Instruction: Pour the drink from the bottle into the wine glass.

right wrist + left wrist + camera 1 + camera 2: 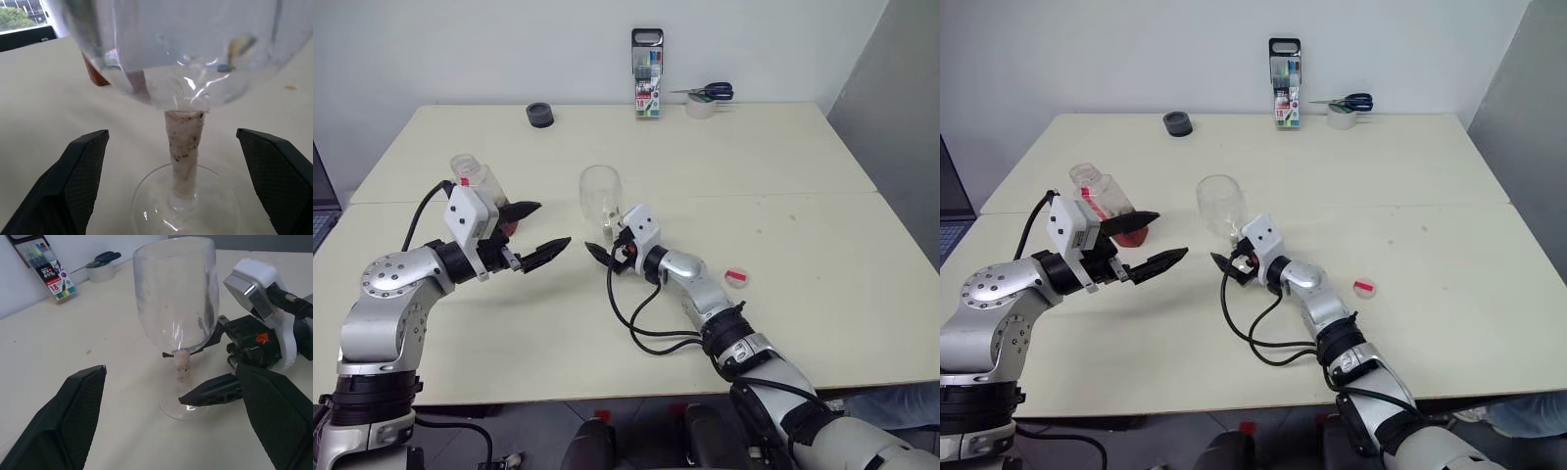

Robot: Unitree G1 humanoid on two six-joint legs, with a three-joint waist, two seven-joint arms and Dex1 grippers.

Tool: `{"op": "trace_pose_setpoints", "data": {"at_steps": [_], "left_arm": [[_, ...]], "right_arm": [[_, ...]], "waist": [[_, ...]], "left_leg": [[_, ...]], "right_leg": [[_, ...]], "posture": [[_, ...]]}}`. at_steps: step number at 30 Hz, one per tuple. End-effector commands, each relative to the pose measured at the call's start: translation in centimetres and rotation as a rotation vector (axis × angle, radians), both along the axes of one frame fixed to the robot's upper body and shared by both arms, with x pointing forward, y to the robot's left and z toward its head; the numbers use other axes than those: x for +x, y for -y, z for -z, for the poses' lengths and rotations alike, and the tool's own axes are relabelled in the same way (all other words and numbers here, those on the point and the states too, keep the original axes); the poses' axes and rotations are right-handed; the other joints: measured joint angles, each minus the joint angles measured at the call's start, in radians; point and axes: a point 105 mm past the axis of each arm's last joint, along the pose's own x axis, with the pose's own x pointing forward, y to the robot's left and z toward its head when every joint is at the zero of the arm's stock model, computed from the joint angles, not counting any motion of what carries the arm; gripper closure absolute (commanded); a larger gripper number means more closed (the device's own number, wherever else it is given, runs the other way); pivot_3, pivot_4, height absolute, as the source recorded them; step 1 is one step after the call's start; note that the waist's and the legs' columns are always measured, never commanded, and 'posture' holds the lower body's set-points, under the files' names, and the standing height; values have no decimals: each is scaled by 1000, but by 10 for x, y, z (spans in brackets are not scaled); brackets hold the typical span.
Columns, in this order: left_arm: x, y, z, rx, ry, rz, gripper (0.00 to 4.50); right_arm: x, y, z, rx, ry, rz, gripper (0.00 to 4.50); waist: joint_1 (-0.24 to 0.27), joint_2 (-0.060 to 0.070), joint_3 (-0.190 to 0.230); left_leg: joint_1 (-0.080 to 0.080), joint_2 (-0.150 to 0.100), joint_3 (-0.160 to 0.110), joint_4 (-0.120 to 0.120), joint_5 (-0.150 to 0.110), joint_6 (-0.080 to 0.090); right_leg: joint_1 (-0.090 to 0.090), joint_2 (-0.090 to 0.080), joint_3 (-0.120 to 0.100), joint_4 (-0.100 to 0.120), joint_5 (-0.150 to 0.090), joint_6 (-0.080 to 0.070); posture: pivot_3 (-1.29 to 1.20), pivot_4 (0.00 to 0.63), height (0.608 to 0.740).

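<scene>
The wine glass (600, 194) stands upright mid-table, its bowl looking empty and its stem (184, 147) whitish. My right gripper (605, 248) is open, low at the glass, one finger (80, 181) on each side of the stem and neither touching it. My left gripper (541, 233) hangs open and empty to the left of the glass, pointing at it. Just behind that gripper is the bottle (475, 179), clear, uncapped and standing upright. The reddish drink (1132, 235) shows at its bottom.
A red-and-white cap (736, 277) lies on the table right of my right arm. Along the far edge stand a pen case (648, 88), a tape roll (700, 107) with scissors (713, 92) on it, and a black round object (539, 115). A black cable (636, 318) loops under my right forearm.
</scene>
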Motion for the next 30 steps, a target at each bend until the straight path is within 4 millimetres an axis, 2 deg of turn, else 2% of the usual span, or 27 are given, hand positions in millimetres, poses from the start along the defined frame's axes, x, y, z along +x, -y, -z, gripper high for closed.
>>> {"op": "trace_pose_setpoints", "data": {"at_steps": [1,8,12,15,19,24,30], "left_arm": [[-3,6,-17,-12,60,9,0],[-4,6,-17,-50,73,-42,0],[-3,4,-6,-73,60,-97,0],[-2,-4,12,-82,35,-182,0],[1,-22,39,-80,22,-338,0],[7,-44,57,-96,50,-534,0],[14,-73,73,-152,21,-678,0]], "right_arm": [[-7,11,-10,-15,38,-19,43],[-16,46,0,-88,12,16,43],[-27,60,7,-141,-13,-1,43],[-45,66,7,-186,-3,-75,43],[-71,78,-10,-180,29,-171,43],[-96,94,-37,-142,53,-248,43],[-104,95,-63,-86,88,-237,43]], "waist": [[2,0,0],[3,0,0],[3,0,0],[4,0,0],[10,0,0],[27,0,0],[34,-1,-1]], "left_leg": [[0,0,0,0,0,0],[0,0,0,0,0,0],[0,0,1,0,0,0],[0,0,0,0,0,0],[0,0,0,0,0,0],[0,0,0,1,0,0],[0,0,0,1,0,0]], "right_leg": [[0,0,0,0,0,0],[1,0,0,-1,0,0],[1,0,0,-1,0,0],[1,0,0,-2,0,0],[1,-1,0,-3,0,0],[2,-1,-1,-4,0,0],[3,-1,-1,-6,0,0]], "posture": [[0,150,740],[0,150,740],[0,150,740],[0,150,740],[0,150,740],[0,150,740],[0,150,740]]}}
